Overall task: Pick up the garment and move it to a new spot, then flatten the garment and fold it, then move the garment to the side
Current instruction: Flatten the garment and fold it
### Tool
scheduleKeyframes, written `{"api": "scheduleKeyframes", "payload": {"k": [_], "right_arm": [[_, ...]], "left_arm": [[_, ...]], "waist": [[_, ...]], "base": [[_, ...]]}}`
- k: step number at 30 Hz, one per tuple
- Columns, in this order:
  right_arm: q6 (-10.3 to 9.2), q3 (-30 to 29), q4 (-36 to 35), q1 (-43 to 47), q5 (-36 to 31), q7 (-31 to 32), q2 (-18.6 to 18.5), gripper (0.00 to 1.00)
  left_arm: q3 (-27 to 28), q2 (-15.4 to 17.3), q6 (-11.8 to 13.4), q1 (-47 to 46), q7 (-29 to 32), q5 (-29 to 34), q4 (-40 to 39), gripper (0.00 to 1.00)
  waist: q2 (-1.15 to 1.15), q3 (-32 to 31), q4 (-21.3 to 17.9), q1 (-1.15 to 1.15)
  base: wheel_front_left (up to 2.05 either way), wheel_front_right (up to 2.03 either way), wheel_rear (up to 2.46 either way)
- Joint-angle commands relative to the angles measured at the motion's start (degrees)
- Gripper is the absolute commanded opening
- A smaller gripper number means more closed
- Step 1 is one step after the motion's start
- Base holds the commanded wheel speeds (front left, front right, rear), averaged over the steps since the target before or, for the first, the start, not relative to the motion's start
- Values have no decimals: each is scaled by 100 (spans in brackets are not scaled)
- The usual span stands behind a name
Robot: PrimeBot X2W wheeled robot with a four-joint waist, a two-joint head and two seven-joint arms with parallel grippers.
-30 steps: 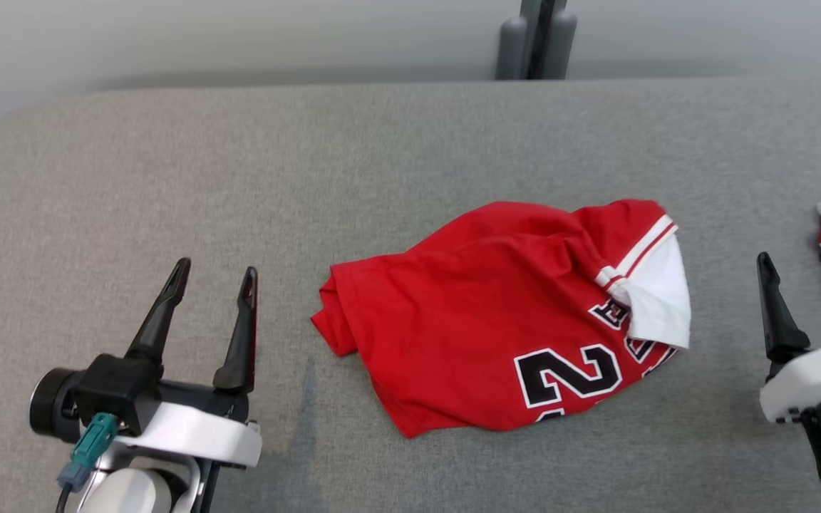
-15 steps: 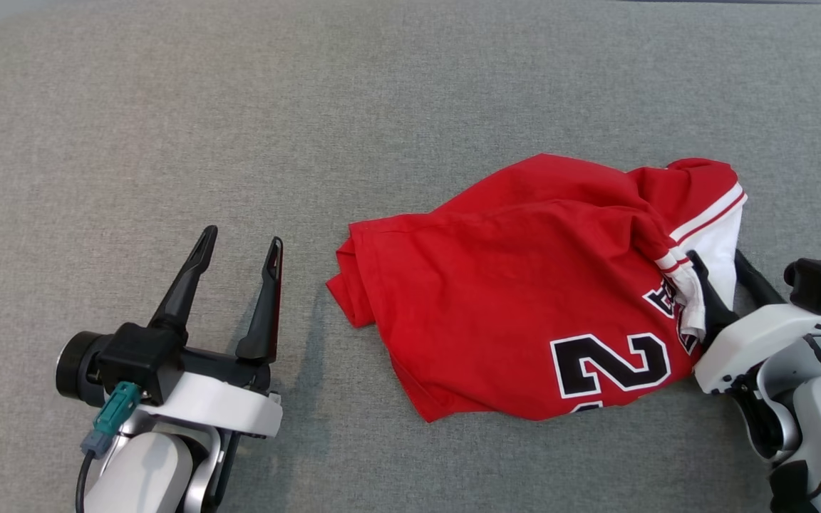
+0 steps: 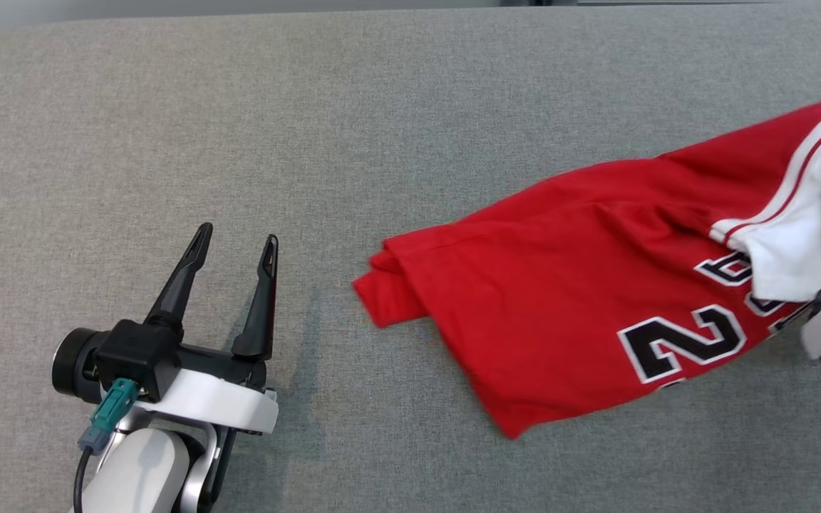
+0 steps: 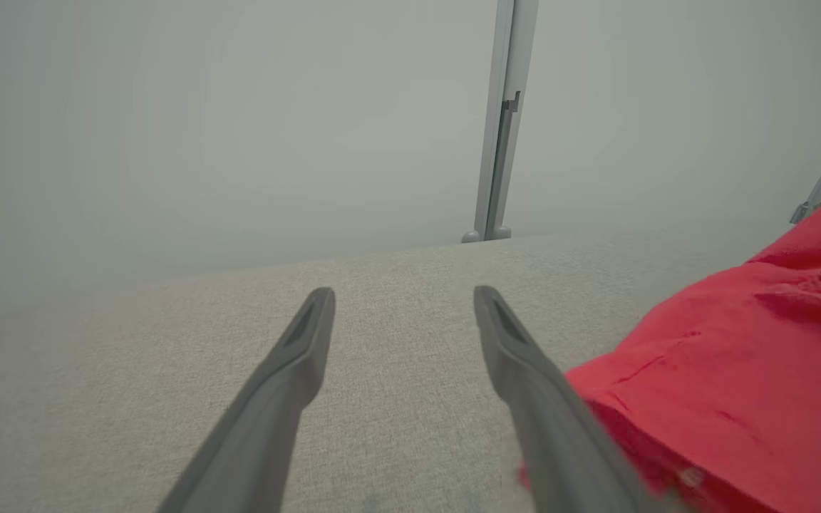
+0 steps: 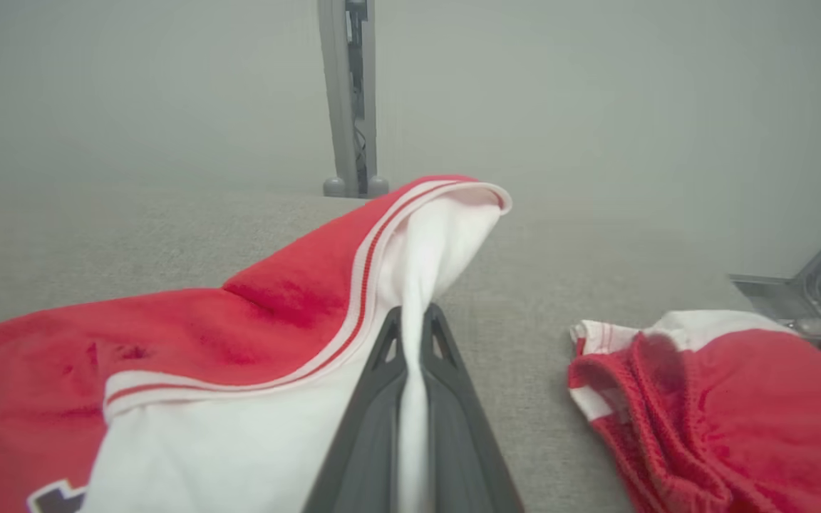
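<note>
Two tapered dark fingers, right gripper [image 5: 414, 317], pinch red jersey [image 3: 581, 285] at white, seemingly ribbed trim; left gripper [image 3: 236, 235] spread, empty.

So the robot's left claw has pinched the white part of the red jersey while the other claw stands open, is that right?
Not quite, the sides are swapped. The right gripper is the one shut on the white part of the red jersey, as the right wrist view shows. The left gripper is the one that stands open.

Red jersey [image 3: 581, 285], white sleeve [image 3: 785, 260] with red-striped trim, black number outlined in white, rumpled and partly folded over, lying across grey fabric surface [image 3: 239, 128], sleeve end drawn up in a narrow fold
</note>
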Motion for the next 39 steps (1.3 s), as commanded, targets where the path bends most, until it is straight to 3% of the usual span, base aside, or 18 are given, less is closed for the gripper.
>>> {"api": "scheduleKeyframes", "payload": {"k": [1,3,8,15,16,17,18,19,29,35,39], "right_arm": [[-4,-38,-217,30,-152,103,-53,0],[-4,-60,-701,32,-518,399,-144,0],[-3,663,-1386,173,-830,1177,10,0],[-4,1050,-944,540,-585,1320,435,0],[-4,1009,-874,565,-578,1262,489,15],[-4,974,-807,602,-549,1202,531,41],[-4,923,-777,630,-510,1103,589,85],[-4,861,-744,659,-468,1008,642,100],[-3,78,-1078,989,65,21,1042,100],[-3,-514,-1582,1250,-70,-215,1138,100],[-3,-560,-1820,1346,-190,-177,1155,100]], "left_arm": [[16,22,-10,-103,-33,-5,11,100],[0,13,-25,-132,-30,-9,18,100],[-12,-13,-62,-148,-46,-51,54,100],[-52,-91,-109,-187,-73,-85,175,100],[-55,-89,-116,-185,-77,-84,187,100],[-59,-82,-119,-180,-77,-83,201,100],[-60,-74,-114,-176,-80,-80,207,100],[-59,-63,-110,-174,-83,-78,208,100],[3,43,19,-49,-76,-58,187,100],[127,145,194,137,-51,-89,93,100],[198,206,287,257,-29,-116,11,100]], "waist": [[0,4,4,0],[0,21,17,0],[0,74,62,0],[0,63,136,0],[0,51,135,0],[0,40,130,0],[0,28,123,0],[0,16,113,0],[0,-267,-79,0],[0,-553,-177,0],[0,-671,-204,0]], "base": [[0,0,0],[0,0,0],[0,0,0],[0,0,0],[0,0,0],[0,0,0],[0,0,0],[0,0,0],[0,0,0],[0,0,0],[0,0,0]]}}
